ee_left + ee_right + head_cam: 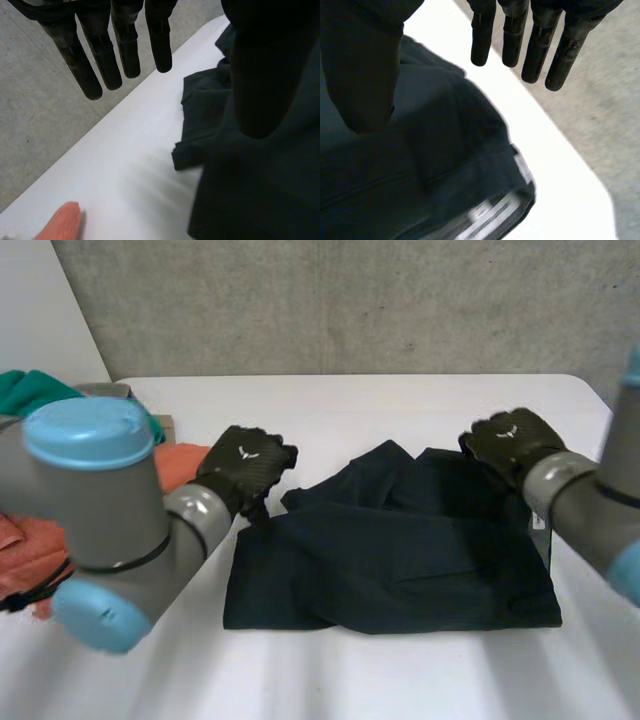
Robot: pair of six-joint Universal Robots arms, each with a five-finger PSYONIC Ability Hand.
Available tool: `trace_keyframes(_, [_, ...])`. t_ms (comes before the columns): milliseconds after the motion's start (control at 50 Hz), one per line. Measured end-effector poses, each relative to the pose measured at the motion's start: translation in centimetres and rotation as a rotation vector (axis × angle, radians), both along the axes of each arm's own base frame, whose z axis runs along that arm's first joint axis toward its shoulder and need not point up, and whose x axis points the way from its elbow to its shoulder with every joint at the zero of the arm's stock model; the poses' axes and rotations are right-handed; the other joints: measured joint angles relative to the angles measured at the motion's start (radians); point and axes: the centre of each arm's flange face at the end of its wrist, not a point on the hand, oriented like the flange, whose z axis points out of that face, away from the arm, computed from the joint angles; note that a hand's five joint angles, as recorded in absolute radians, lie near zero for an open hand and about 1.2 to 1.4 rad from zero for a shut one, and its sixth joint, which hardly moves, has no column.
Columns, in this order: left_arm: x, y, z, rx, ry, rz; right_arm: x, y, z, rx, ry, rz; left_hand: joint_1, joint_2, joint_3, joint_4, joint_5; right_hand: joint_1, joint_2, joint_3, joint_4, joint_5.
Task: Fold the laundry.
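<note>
Head view: the dark garment [390, 550] lies rumpled mid-table, long axis running left to right. The left hand [245, 468] sits at its far-left edge and the right hand [512, 440] at its far-right corner, each about equally close to its own end. On the wrist views I read both hands as spread, fingers straight, holding nothing. I judge each grasp needs only a short drop. Smooth white table [400, 400]; orange cloth [180, 462] and teal cloth [30, 390] at left; concrete wall [350, 300] behind.
</note>
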Motion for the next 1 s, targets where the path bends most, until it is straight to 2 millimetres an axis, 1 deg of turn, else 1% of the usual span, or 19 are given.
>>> trace_keyframes(60, [1.1,1.5,0.0,0.024,-0.017,0.004,-0.9,1.7,0.2,0.098,0.02,0.021,0.02,0.017,0.009,0.025,0.027,0.001,0.002,0.002,0.002,0.002])
trace_keyframes(100, [1.8,2.7,-0.6,0.057,-0.039,0.006,-1.5,2.8,0.0,0.179,0.037,0.036,0.024,0.02,0.012,0.029,0.032,0.01,0.003,0.006,0.019,0.026])
trace_keyframes(180, [2.6,3.7,-1.9,0.112,-0.073,0.006,-2.2,3.7,-0.7,0.26,0.059,0.05,0.024,0.02,0.012,0.029,0.032,0.01,0.003,0.006,0.031,0.036])
trace_keyframes(300, [2.5,3.7,-4.9,0.195,-0.123,0.0,-2.7,3.9,-2.4,0.3,0.094,0.064,0.023,0.018,0.012,0.027,0.029,0.051,0.025,0.057,0.065,0.051])
trace_keyframes(420, [1.7,2.5,-6.9,0.21,-0.131,-0.003,-2.5,3.1,-4.5,0.287,0.111,0.058,0.044,0.041,0.037,0.049,0.051,0.213,0.227,0.229,0.229,0.195])
trace_keyframes(440, [1.6,2.3,-7.0,0.208,-0.129,-0.003,-2.5,2.9,-4.7,0.284,0.113,0.055,0.078,0.075,0.064,0.078,0.079,0.213,0.227,0.229,0.229,0.195])
trace_keyframes(460, [1.5,2.1,-7.2,0.202,-0.126,-0.003,-2.5,2.8,-5.1,0.28,0.115,0.051,0.166,0.148,0.139,0.152,0.15,0.324,0.37,0.359,0.362,0.322])
trace_keyframes(480, [1.4,2.1,-7.2,0.2,-0.125,-0.004,-2.5,2.7,-5.1,0.278,0.116,0.049,0.166,0.148,0.139,0.152,0.15,0.345,0.382,0.383,0.387,0.345])
trace_keyframes(500, [1.3,1.9,-7.2,0.192,-0.12,-0.004,-2.5,2.5,-5.3,0.272,0.118,0.044,0.378,0.348,0.343,0.341,0.332,0.399,0.455,0.458,0.449,0.407])
trace_keyframes(520, [1.1,1.7,-7.2,0.178,-0.112,-0.005,-2.5,2.4,-5.5,0.264,0.119,0.037,0.461,0.43,0.41,0.421,0.41,0.561,0.607,0.618,0.624,0.587])
trace_keyframes(540, [1.0,1.6,-7.1,0.168,-0.106,-0.006,-2.6,2.2,-5.6,0.258,0.12,0.032,0.589,0.568,0.548,0.56,0.547,0.638,0.682,0.699,0.706,0.671])
trace_keyframes(560, [0.9,1.5,-7.0,0.16,-0.102,-0.006,-2.6,2.2,-5.6,0.255,0.12,0.03,0.666,0.652,0.645,0.659,0.644,0.638,0.682,0.699,0.706,0.671])
trace_keyframes(600, [0.9,1.5,-7.0,0.154,-0.098,-0.006,-2.6,2.1,-5.7,0.25,0.12,0.027,0.677,0.684,0.669,0.685,0.668,0.638,0.682,0.699,0.706,0.671])
trace_keyframes(620, [0.7,1.3,-6.7,0.131,-0.085,-0.007,-2.6,1.9,-5.7,0.237,0.12,0.02,0.677,0.722,0.706,0.728,0.686,0.684,0.772,0.778,0.785,0.754])
trace_keyframes(820, [0.5,0.9,-5.7,0.099,-0.068,-0.004,-2.6,1.8,-5.5,0.219,0.122,0.015,0.677,0.725,0.709,0.733,0.686,0.684,0.771,0.778,0.785,0.755])
trace_keyframes(880, [0.5,0.9,-5.2,0.1,-0.068,-0.001,-2.6,1.9,-5.1,0.218,0.118,0.014,0.677,0.726,0.709,0.733,0.686,0.611,0.667,0.673,0.677,0.684])
trace_keyframes(900, [0.6,1.0,-5.0,0.101,-0.068,-0.001,-2.7,2.0,-4.8,0.212,0.113,0.012,0.677,0.726,0.709,0.733,0.686,0.446,0.486,0.51,0.514,0.539])
trace_keyframes(940, [0.6,1.0,-4.6,0.1,-0.066,-0.001,-2.8,2.1,-4.2,0.203,0.106,0.008,0.677,0.726,0.71,0.733,0.686,0.241,0.268,0.276,0.281,0.301])
trace_keyframes(1000, [0.6,0.9,-4.2,0.097,-0.064,0.0,-3.0,2.3,-3.5,0.192,0.1,0.005,0.677,0.727,0.71,0.733,0.686,0.203,0.219,0.223,0.236,0.254])
